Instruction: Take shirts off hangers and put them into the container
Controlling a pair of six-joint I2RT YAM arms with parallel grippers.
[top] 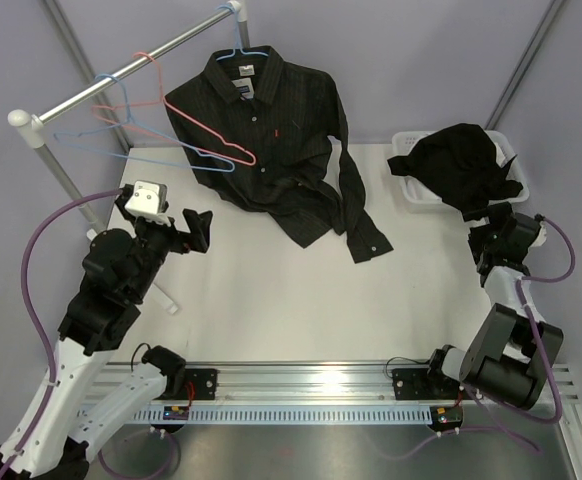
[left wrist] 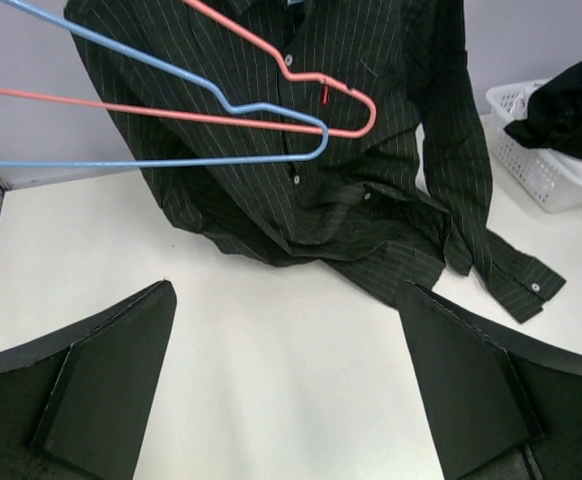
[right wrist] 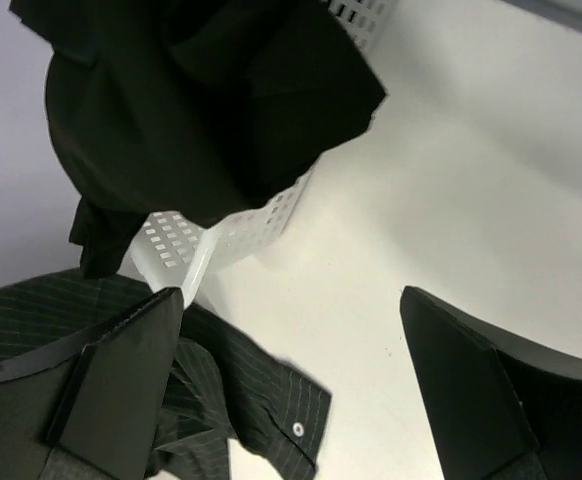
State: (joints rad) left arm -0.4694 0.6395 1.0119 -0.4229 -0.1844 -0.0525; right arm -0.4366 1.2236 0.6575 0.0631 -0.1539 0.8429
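left gripper (left wrist: 286, 300): fingers held wide apart, nothing clasped; hung over the table (top: 271, 300)
right gripper (right wrist: 291, 300): jaws spread, empty; placed just beside the basket (top: 411, 195)
pinstriped shirt (top: 261, 140): hung at the rail (top: 131, 78); hem and sleeve laid on the table
black shirt (top: 461, 165): heaped in the basket; spilled over its rim
pink hanger (left wrist: 171, 113), blue hanger (left wrist: 131, 160): bare
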